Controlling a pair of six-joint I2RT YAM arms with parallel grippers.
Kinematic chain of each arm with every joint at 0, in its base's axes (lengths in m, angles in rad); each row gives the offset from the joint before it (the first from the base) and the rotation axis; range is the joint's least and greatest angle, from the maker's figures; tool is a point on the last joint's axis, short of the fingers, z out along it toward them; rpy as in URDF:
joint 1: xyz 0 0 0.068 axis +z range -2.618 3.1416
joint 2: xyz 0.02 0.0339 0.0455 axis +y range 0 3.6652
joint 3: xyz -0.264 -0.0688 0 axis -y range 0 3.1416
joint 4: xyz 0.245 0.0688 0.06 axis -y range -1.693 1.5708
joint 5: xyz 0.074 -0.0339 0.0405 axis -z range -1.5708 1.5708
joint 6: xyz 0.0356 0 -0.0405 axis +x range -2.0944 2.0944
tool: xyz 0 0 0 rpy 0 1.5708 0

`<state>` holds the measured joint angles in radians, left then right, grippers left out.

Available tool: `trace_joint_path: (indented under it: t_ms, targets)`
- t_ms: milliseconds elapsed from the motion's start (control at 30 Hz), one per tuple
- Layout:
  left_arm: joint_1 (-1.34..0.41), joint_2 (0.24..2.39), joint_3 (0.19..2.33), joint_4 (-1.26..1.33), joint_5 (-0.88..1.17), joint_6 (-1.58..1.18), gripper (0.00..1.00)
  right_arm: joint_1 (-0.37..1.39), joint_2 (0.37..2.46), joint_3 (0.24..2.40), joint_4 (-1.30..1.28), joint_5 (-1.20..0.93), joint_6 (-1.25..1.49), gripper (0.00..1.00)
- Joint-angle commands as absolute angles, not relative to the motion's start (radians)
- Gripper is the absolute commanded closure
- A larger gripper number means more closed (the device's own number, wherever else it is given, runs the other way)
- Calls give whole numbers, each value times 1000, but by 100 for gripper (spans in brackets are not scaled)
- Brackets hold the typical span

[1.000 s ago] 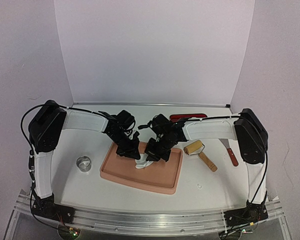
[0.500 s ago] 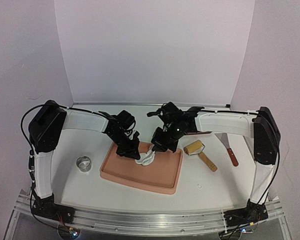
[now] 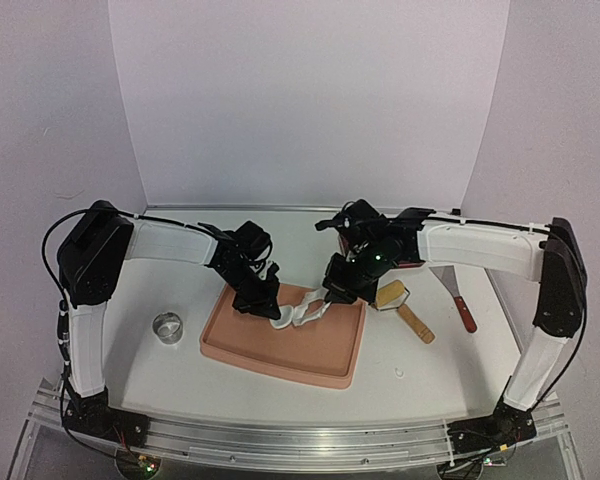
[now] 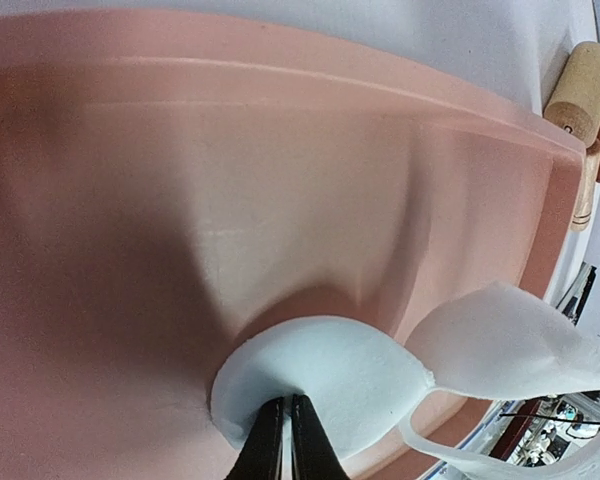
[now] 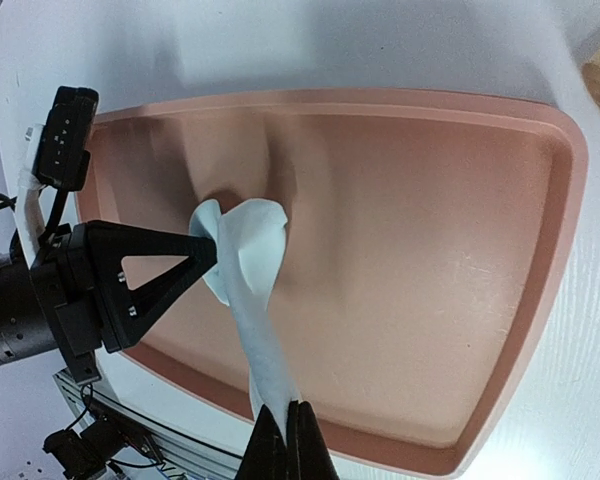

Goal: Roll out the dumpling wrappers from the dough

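Observation:
A pink tray lies at the table's middle. My left gripper is shut on the edge of a small round white dough disc, a dumpling wrapper, which lies low on the tray floor. A holed scrap strip of dough still hangs on the disc by a thin strand. My right gripper is shut on the other end of that strip and holds it stretched above the tray. In the top view the strip spans between the two grippers, with the right gripper to its right.
A metal ring cutter stands left of the tray. A wooden roller and a red-handled scraper lie right of the tray. The roller's end also shows in the left wrist view. White walls close in the back and sides.
My right gripper has moved right and away from the left one, drawing the dough strip out between them. The left gripper has stayed in place, shut on the round piece.

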<state>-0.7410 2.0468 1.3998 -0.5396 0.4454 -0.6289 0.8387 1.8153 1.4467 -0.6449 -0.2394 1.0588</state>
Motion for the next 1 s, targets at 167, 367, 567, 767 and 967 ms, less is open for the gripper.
trace_joint_path:
  t_ms: [167,367,567,767,967]
  targets:
    - [-747,2045,1413,-567,401,-630,94,822,1704,1392,-690,-183,1037,100]
    - [-747,2049,1417,-574,400,-626,94,818,1684,1396,-707,-174,1028,100]
    - [-749,2048,1420,-578,395,-626,94,803,1652,1381,-733,-165,1019,100]
    - [-748,2046,1424,-578,396,-626,94,798,1636,1374,-744,-160,1017,100]
    - [-749,2045,1431,-581,394,-623,93,793,1620,1365,-755,-152,1017,100]
